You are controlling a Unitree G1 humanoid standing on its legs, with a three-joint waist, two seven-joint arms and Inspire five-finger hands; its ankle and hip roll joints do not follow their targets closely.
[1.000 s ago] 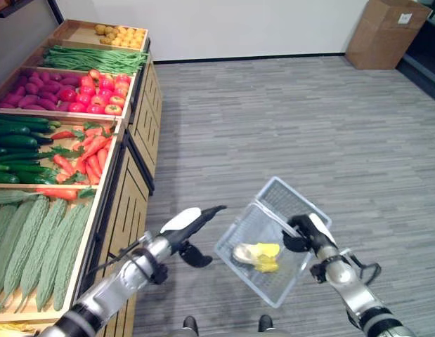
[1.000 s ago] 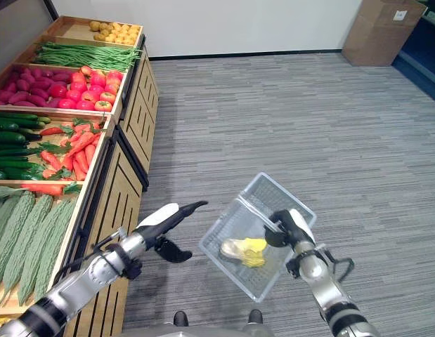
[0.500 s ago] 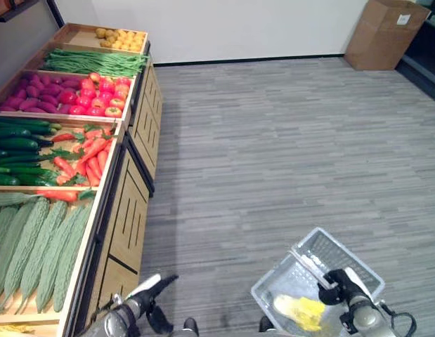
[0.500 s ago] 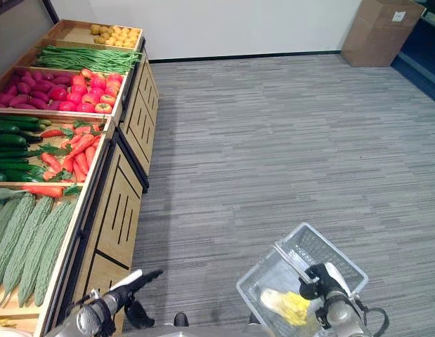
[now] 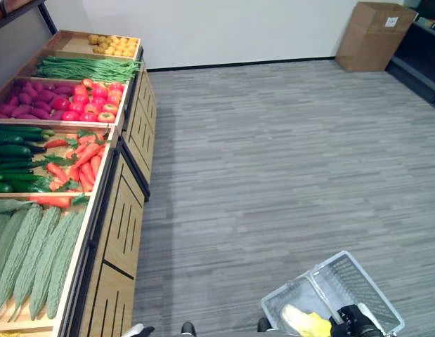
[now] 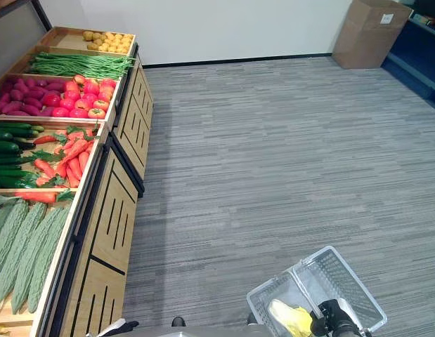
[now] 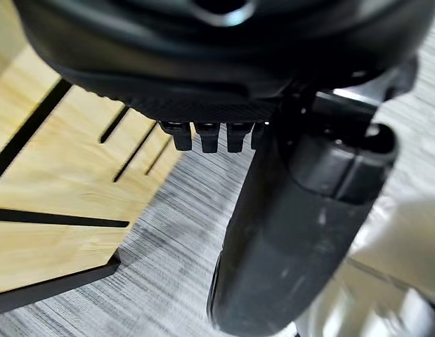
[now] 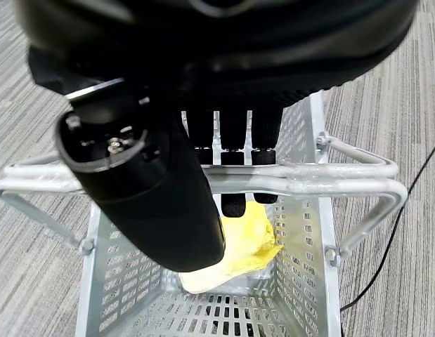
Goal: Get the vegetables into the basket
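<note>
Robot carrying a plastic basket [image 6: 347,281] low at five o'clock.
A yellow vegetable [image 8: 238,246] lies inside; the right hand [image 8: 203,140] curls round the handle. Both arms have dropped since a second ago. The left hand [image 7: 287,210], fingers relaxed and empty, hangs beside the produce stand [image 5: 119,217], suggesting a pause before the next pick.

Bright, even indoor light; soft shadows; blurred foreground in wrist views.
</note>
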